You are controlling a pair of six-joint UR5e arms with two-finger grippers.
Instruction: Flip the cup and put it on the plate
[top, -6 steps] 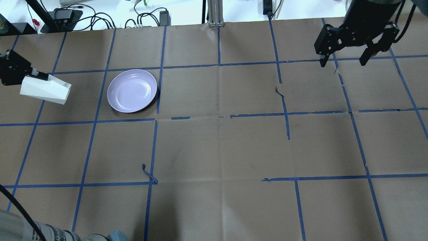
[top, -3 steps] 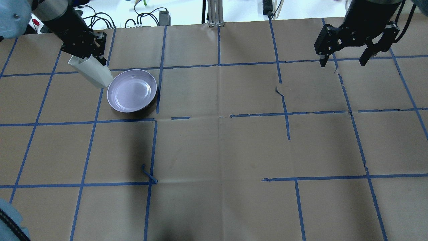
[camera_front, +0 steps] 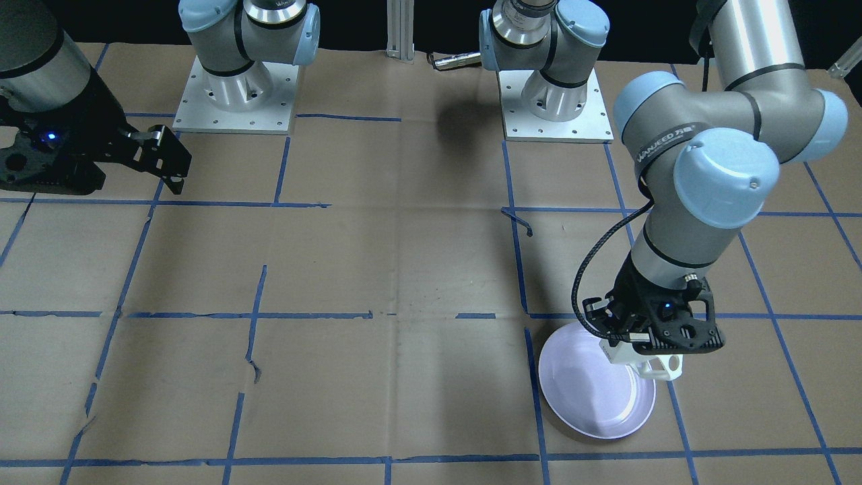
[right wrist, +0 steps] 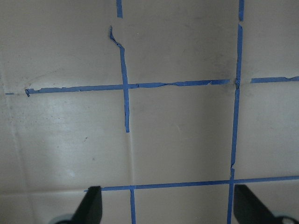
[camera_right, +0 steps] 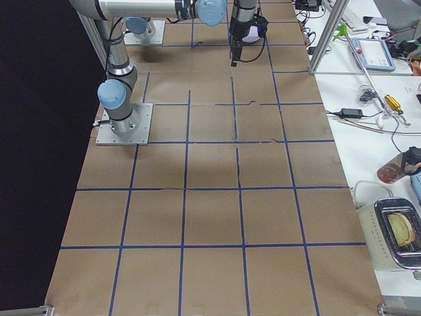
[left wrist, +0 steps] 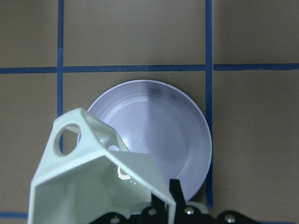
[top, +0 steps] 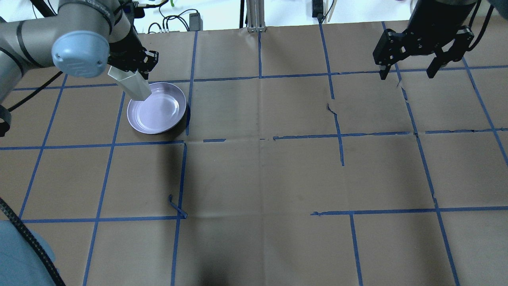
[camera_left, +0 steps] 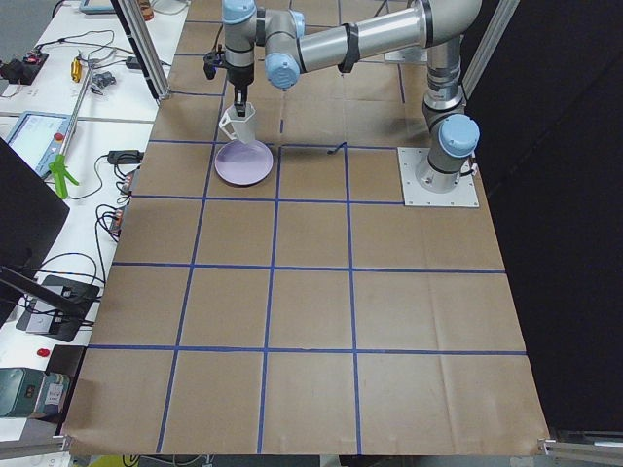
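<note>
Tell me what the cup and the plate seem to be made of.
The cup: probably matte white ceramic or hard plastic; flat facets, dull even surface, one small glint. The plate: likely glazed ceramic or melamine, glossy pale lavender; bright reflections across its basin.

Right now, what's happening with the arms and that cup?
Left gripper shut on cup, open end up, over left edge of plate. Right gripper open, empty, far side. Nothing between cup and plate.
</note>
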